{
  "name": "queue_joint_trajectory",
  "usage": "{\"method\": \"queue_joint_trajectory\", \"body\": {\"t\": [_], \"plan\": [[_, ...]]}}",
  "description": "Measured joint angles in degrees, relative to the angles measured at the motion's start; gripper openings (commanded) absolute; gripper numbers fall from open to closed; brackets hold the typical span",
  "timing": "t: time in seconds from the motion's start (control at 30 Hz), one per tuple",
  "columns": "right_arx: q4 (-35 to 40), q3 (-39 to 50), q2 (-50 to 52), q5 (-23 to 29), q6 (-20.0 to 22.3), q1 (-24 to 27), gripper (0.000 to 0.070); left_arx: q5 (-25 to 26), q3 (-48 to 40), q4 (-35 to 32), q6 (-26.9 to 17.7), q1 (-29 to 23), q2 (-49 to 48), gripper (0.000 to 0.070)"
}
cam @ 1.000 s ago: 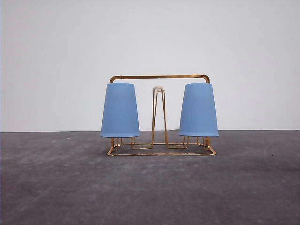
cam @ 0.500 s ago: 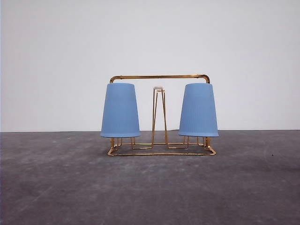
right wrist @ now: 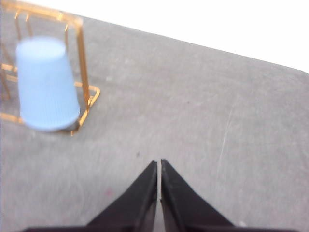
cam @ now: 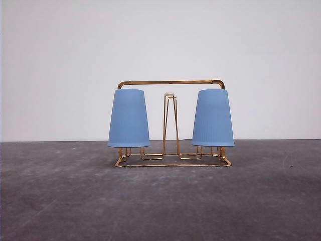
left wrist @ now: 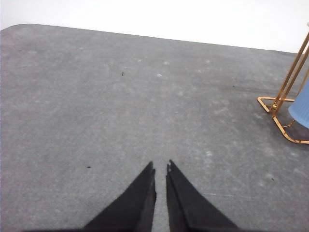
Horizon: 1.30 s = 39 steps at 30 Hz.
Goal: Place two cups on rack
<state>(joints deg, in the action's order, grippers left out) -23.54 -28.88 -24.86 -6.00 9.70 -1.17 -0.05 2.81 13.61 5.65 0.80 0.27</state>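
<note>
The gold wire rack stands at the middle of the table. Two light-blue cups hang upside down on its prongs: the left cup and the right cup. A bare white-tipped prong rises between them. In the left wrist view my left gripper is shut over bare table, with the rack's corner and a cup's edge off to one side. My right gripper is shut and holds nothing; the right cup on the rack lies ahead of it.
The grey table runs wide in front of the rack and to both sides. A plain white wall stands behind it.
</note>
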Motion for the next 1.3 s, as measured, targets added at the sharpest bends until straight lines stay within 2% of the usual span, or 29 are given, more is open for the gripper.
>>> {"method": "queue_joint_trajectory", "body": {"t": [0.17,0.33,0.5,0.63,1.3], "plan": [[5.65,11.53,11.11,0.00,0.33,0.00,0.0008,0.00,0.00,0.00,0.00,0.00,0.00,0.0023],[7.67,20.67,21.86,0.00,-0.88,0.00,0.0008,-0.02,0.00,0.00,0.00,0.00,0.00,0.0023],[9.81,26.21,24.54,0.00,-1.21,0.00,0.0007,-0.02,0.00,-0.04,0.00,0.00,0.02,0.0023],[13.94,27.91,24.57,0.02,-2.06,0.00,0.0007,-0.04,0.00,-0.04,0.02,0.00,0.02,0.0023],[13.96,27.95,24.57,0.02,-2.37,0.00,0.0007,-0.04,-0.02,-0.07,0.02,0.00,0.02,0.0023]]}}
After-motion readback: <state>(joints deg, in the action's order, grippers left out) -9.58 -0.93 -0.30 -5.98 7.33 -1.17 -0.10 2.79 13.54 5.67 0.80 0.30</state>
